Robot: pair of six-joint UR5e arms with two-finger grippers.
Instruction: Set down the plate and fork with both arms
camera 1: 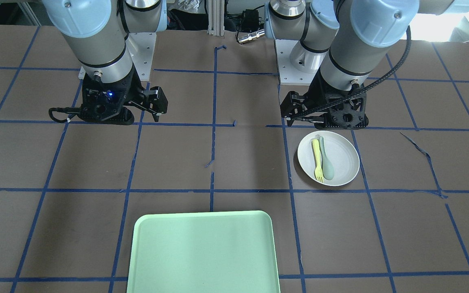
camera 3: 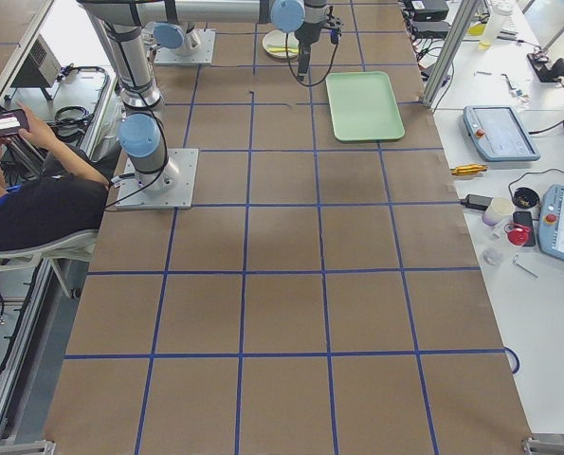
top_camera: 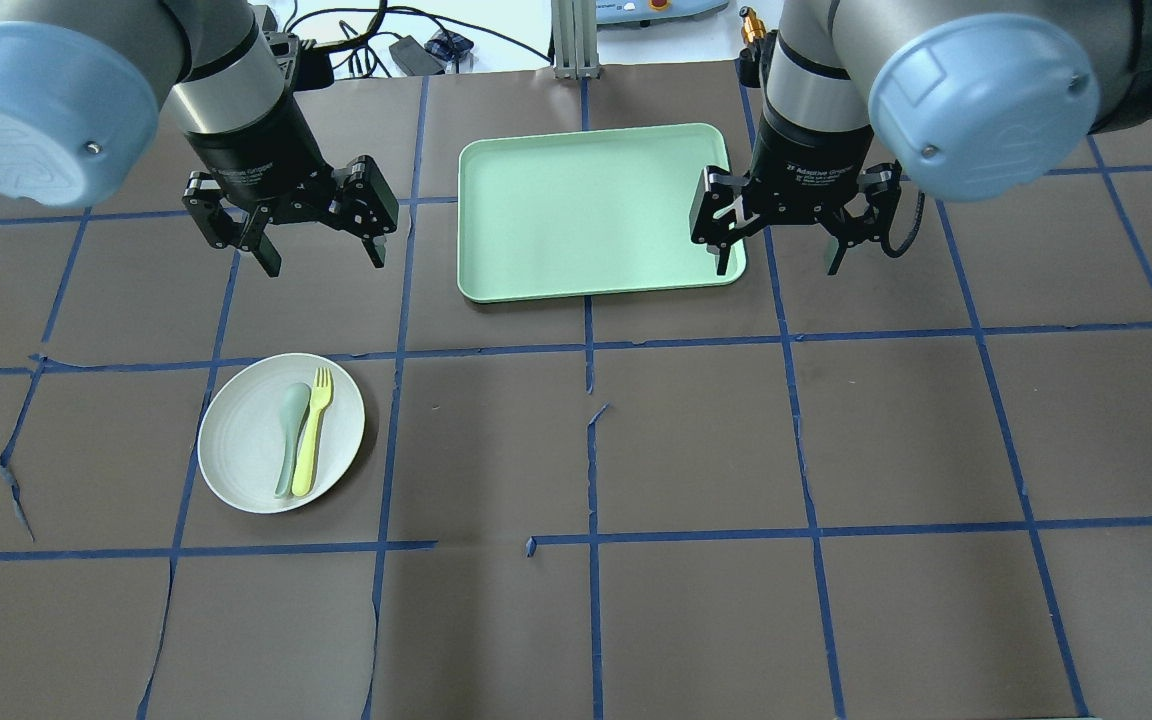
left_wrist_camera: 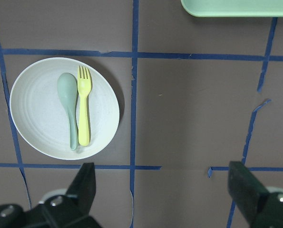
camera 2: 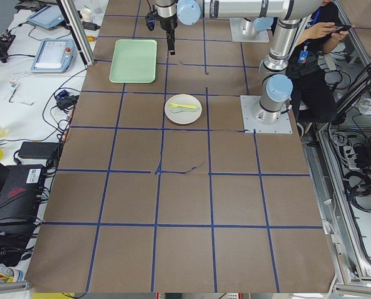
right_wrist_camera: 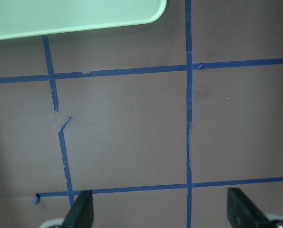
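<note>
The brown table [top_camera: 696, 440], gridded with blue tape, carries everything. Above it hang the left arm [top_camera: 236, 110] and the right arm [top_camera: 816, 110], both raised well clear of the surface.

The left gripper [top_camera: 324, 262] has its fingers spread wide and holds nothing. The right gripper [top_camera: 777, 265] is likewise spread and empty.

The green tray [top_camera: 586, 210] lies on the table between the two grippers and out ahead of them. It is inward of the left gripper and inward of the right one.

The plate [top_camera: 246, 440] sits flat on the table below the left gripper and a little to its outer side. It is not between the fingers, and it is well apart from the right gripper.

A grey-green spoon [top_camera: 288, 430] rests on the plate. The yellow fork [top_camera: 312, 432] lies just beside it, on the side nearer the tray, with its tines pointing away from the robot.

By my reading, the work has not begun. Neither plate nor fork is on the tray, which is presumably where they belong, and neither gripper touches anything. Every step is left: reaching down, gripping the plate and the fork, carrying them over and setting them down. The spoon should stay out of it.
</note>
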